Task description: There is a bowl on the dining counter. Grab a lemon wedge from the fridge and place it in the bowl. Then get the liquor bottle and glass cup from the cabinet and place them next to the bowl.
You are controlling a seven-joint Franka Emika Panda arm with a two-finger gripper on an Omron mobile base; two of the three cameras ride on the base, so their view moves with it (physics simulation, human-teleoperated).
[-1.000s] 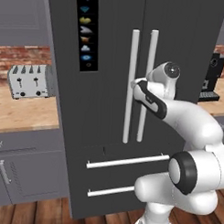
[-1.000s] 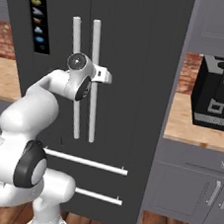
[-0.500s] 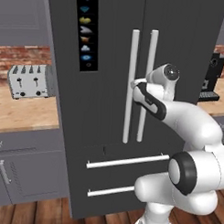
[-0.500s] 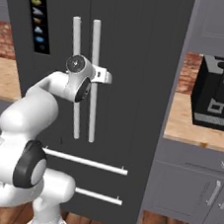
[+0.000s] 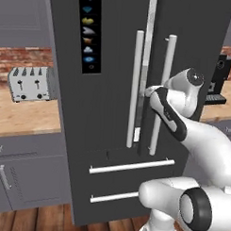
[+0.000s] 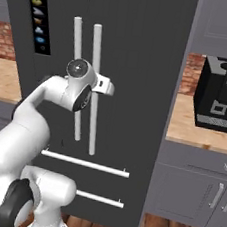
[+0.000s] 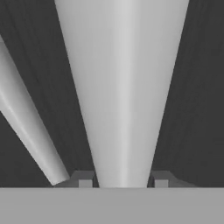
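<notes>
The two-finger gripper (image 7: 123,180) is clenching the pale cylindrical right door handle (image 7: 122,87) of the tall dark grey fridge (image 5: 109,65), apparently about mid-height; a second handle (image 7: 26,127) is standing just beside it.

The fridge (image 5: 113,89) has a dark, matt, faintly brushed skin. Its door handles (image 5: 135,87) look like smooth satin metal. Left of the fridge, a toaster (image 5: 30,83) shines like steel on a pale wood countertop (image 5: 23,116), backed by rough red brick (image 5: 20,62).
</notes>
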